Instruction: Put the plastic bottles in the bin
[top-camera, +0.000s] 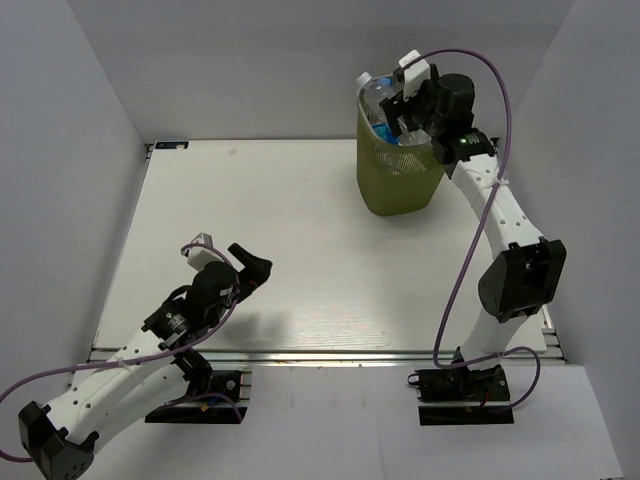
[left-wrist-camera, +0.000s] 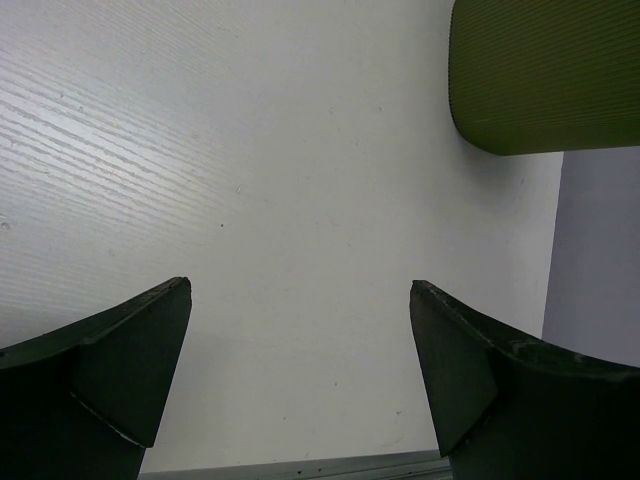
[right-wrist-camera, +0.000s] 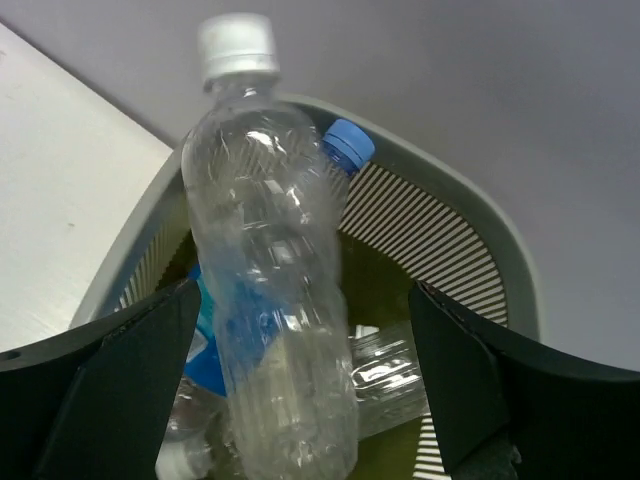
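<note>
Top view, table: a white wood-grain tabletop (top-camera: 300, 250) with pale grey panels around it.
Top view, bin: an olive-green mesh wastebasket with tapered, perforated walls (top-camera: 395, 185) stands upright at the far right of the tabletop.
Top view, bottles: a tall clear plastic bottle with a white cap (top-camera: 375, 95) rises above the wastebasket's rim at its far left corner. Some blue shows lower inside.
Top view, right gripper (top-camera: 408, 105): it hangs over the wastebasket's open top and points nearly level across it.
Top view, left gripper (top-camera: 228, 258): it is low over the near left of the tabletop, well apart from the wastebasket.
Left wrist view, fingers: both dark fingers (left-wrist-camera: 110, 370) are spread wide, with only tabletop between them.
Left wrist view, bin: a lower corner of the wastebasket fills the upper right of the frame, resting on the tabletop.
Right wrist view, fingers: the dark fingers (right-wrist-camera: 500, 390) stand wide apart. The white-capped bottle is between them, cap uppermost, with a gap on each side, so neither finger presses it.
Right wrist view, bottles: a clear bottle with a blue cap and blue label (right-wrist-camera: 345, 150) leans behind the white-capped one. A plain clear bottle (right-wrist-camera: 385, 375) lies on its side at the bottom. All three are within the wastebasket's walls.
</note>
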